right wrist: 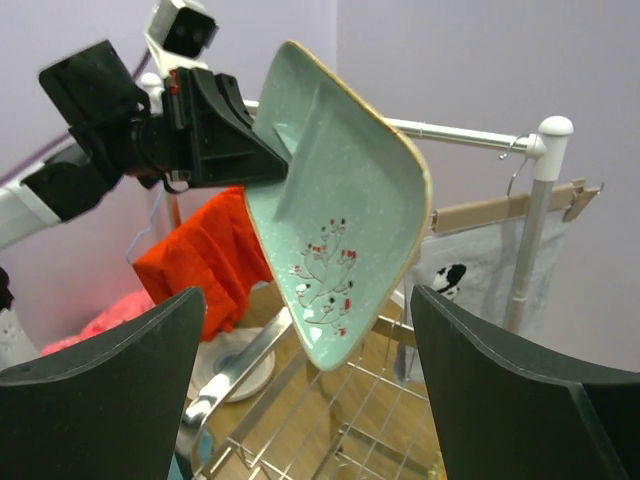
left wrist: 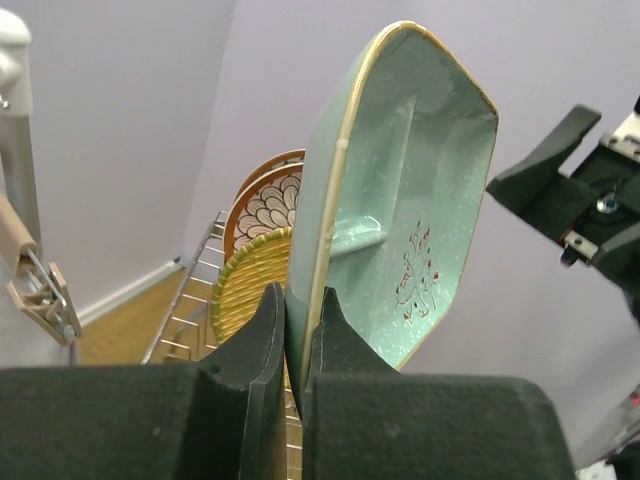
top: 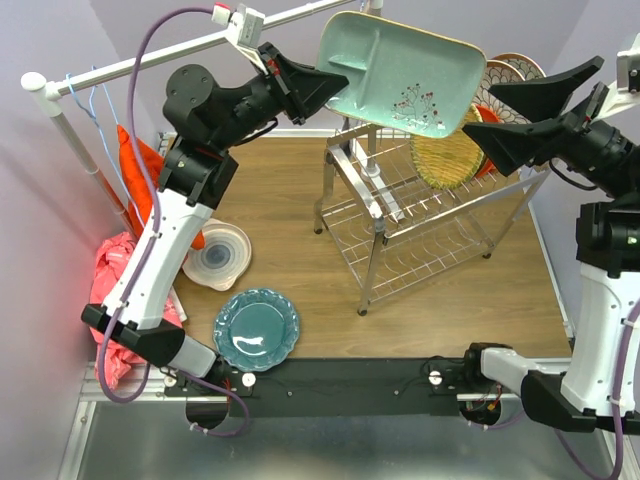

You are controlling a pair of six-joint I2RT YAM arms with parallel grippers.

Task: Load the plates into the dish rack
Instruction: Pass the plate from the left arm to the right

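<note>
DISH RACK LOADING: A pale-green divided plate (top: 400, 75), gold-rimmed w/ a red-and-black sprig motif, is held tilted on edge above the dish rack (top: 400, 225), clear of its prongs. One edge of the plate is pinched between the nearly closed fingers of the left gripper (top: 325, 80), seen above the rack's left end. The right gripper (top: 480, 110) is seen above the rack's right end w/ jaws spread wide. Nothing is gripped by it, and in the right wrist view the plate is seen apart from both of its fingers.

On the rack's upper tier, twd the far-right end, a yellow woven plate (top: 445, 160) is stood upright among the prongs. A brown-rimmed floral plate (top: 515, 68) is stood just behind it.

On the desk (top: 300, 200), left of the rack, a teal scalloped plate (top: 256, 329) is laid flat, nearer the arm bases than the rack is. A white-grey swirl plate (top: 217, 255) is laid near it, further left of the rack, partly covered by the left arm.
</note>
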